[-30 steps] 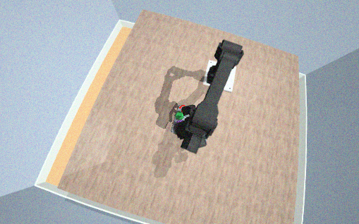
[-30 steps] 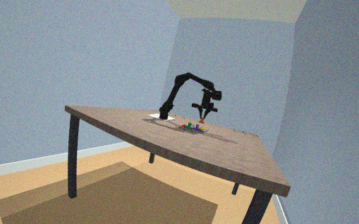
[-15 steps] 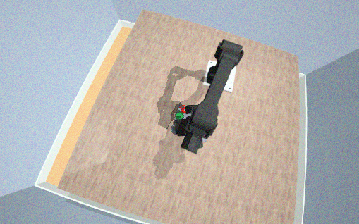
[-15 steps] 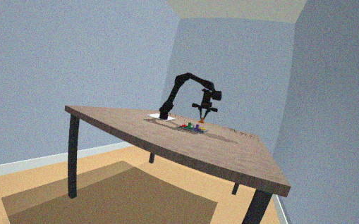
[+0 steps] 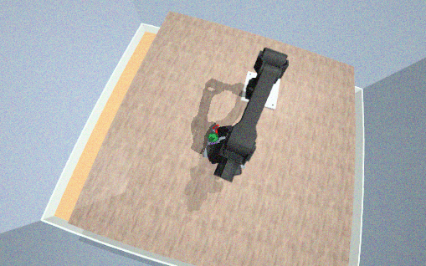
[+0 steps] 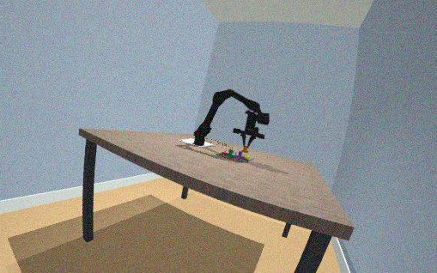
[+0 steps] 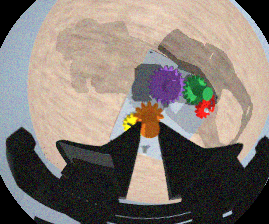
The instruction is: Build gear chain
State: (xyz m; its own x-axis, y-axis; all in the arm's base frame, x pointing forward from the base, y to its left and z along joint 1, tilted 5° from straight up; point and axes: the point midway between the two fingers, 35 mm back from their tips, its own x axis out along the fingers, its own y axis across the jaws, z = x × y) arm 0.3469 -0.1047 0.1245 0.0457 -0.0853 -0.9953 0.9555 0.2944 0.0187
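My gripper [image 7: 149, 124] [image 6: 245, 147] is shut on the knob of the orange gear [image 7: 148, 110] [image 6: 245, 149], held above the grey board [image 7: 177, 107]. The yellow gear [image 7: 128, 122] [image 6: 246, 157] is partly hidden behind the orange gear and left finger in the wrist view. A purple gear [image 7: 165, 85] [image 6: 239, 155] stands on the board beside a green gear [image 7: 193, 89] [image 6: 231, 153] [image 5: 213, 137]. The red gear [image 7: 201, 111] [image 6: 223, 154] is next to the green gear, partly covered by its knob. Whether teeth mesh is too small to tell.
A small grey peg [image 7: 145, 148] shows below the orange gear in the wrist view. The arm hides most of the board in the top view. The arm's white base plate [image 5: 271, 100] [image 6: 187, 141] lies on the wooden table [image 5: 144, 176] [image 6: 233, 185].
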